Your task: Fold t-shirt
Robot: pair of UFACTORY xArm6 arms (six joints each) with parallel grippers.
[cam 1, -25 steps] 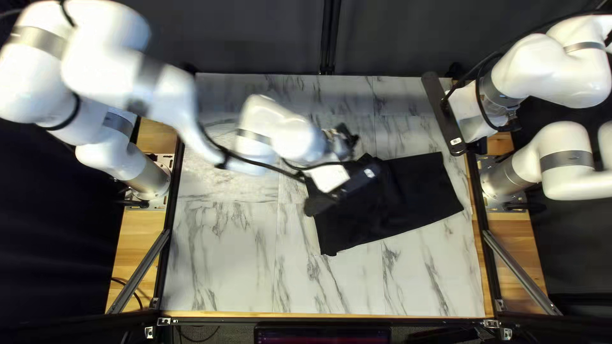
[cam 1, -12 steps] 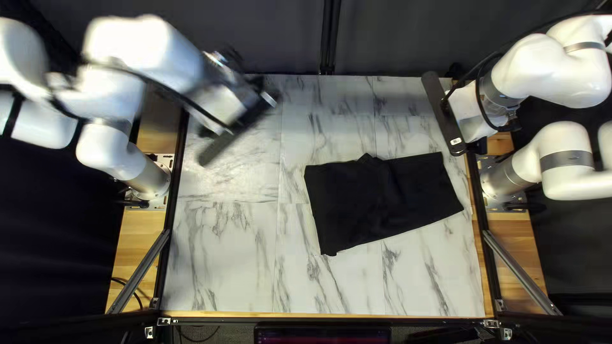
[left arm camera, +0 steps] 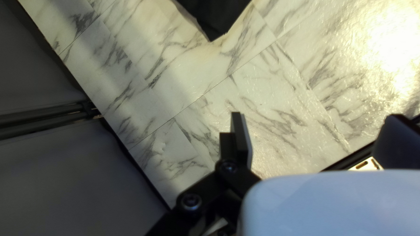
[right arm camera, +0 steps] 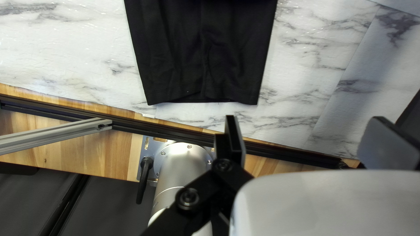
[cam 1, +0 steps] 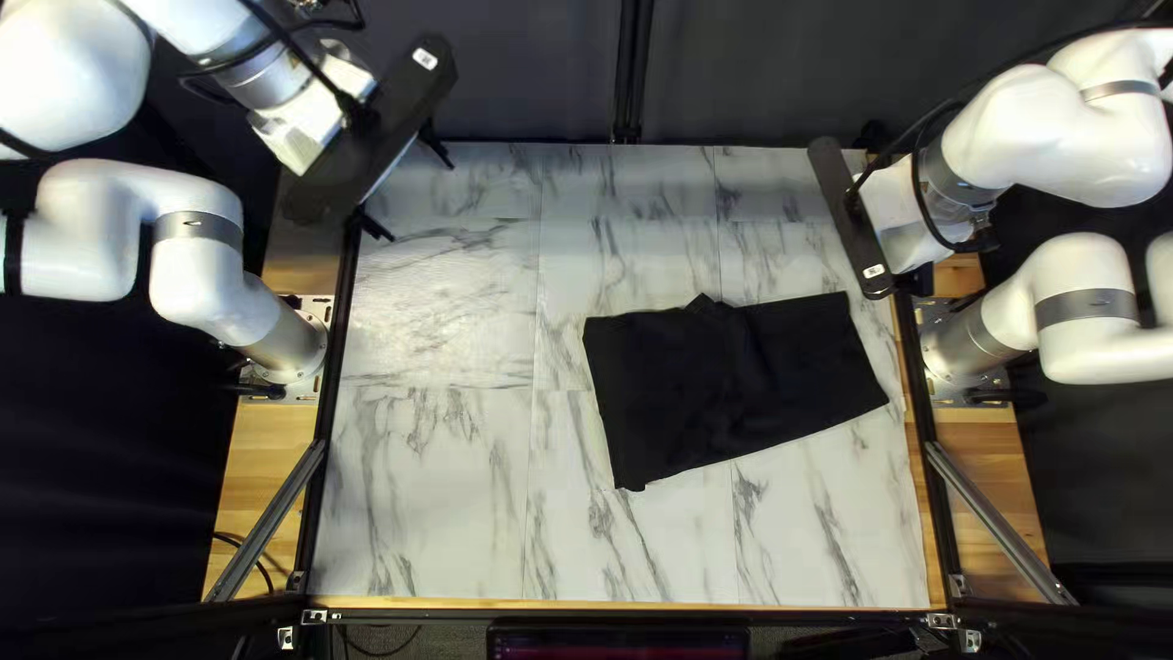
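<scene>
Along the table's left side, smooth yellowish wood [cam 1: 259,446] carries a slanting grey metal strut [cam 1: 266,520]. Above the far left corner hangs the left gripper [cam 1: 416,196], its fingers spread wide. Dark, softly creased curtain [cam 1: 513,73] backs the white, grey-veined marble-look surface [cam 1: 428,489], seamed into rectangles and glossy toward the left. From the middle to the right lies the matte black t-shirt [cam 1: 733,385], a flat, lightly rumpled, bent oblong. Near its right end, the right gripper [cam 1: 849,220] also stands wide, beside more grained wood [cam 1: 978,446].
</scene>
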